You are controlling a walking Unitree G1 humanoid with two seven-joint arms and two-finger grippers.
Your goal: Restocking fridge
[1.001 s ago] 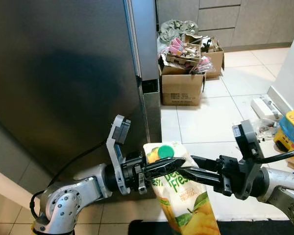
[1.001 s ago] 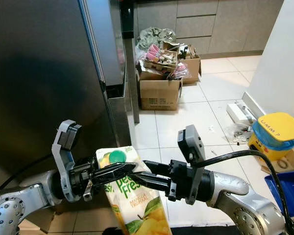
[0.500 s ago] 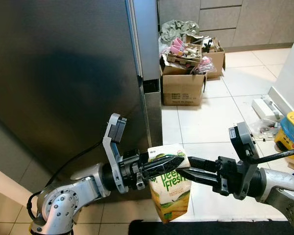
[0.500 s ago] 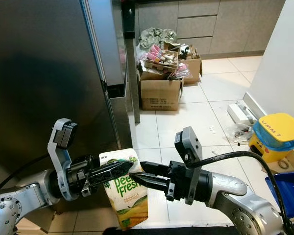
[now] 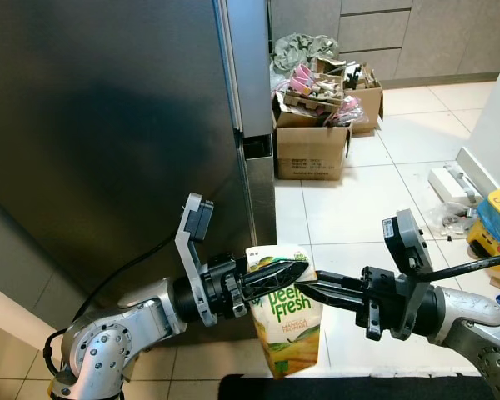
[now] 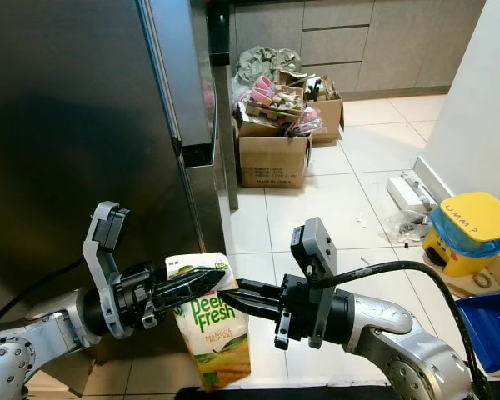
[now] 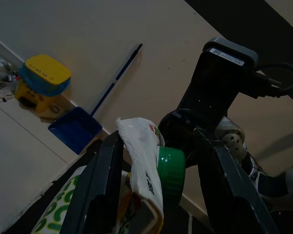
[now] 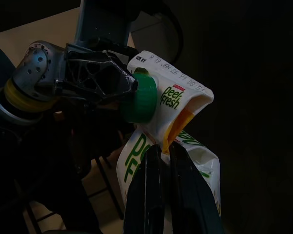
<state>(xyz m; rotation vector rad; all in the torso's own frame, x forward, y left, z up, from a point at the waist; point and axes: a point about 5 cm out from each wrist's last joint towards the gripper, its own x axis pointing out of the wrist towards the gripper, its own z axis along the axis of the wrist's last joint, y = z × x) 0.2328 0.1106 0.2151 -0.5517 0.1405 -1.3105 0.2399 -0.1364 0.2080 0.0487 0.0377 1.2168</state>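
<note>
Juice carton (image 5: 287, 317) hangs at lower centre of the left eye view, upright, its "Peel Fresh" face toward the camera, in front of the closed steel fridge door (image 5: 108, 142) that takes up the upper left of the frame. A second ago it lay tilted with its green cap (image 7: 170, 168) facing up and both pincers crowding its top; half a second ago it had swung upright, and now the right pincer (image 5: 310, 291) has moved a little toward the left, so its tips sit at the carton's upper right edge. The left pincer (image 5: 285, 271) is clamped on the folded top seam — the left wrist view shows its fingers (image 7: 105, 175) on either side of the crumpled top beside the cap. In the right wrist view the right pincer's fingers (image 8: 149, 195) are pressed together, seemingly pinching a fold of the carton's shoulder, though how firmly is hard to tell. My reading: the carton has passed to the left arm's keeping, which frees the right arm to open the door — still shut, so no restocking yet. A cardboard box (image 5: 310, 150) of clutter stands on the tiled floor (image 5: 358, 200) in the upper middle, well apart from both arms.
</note>
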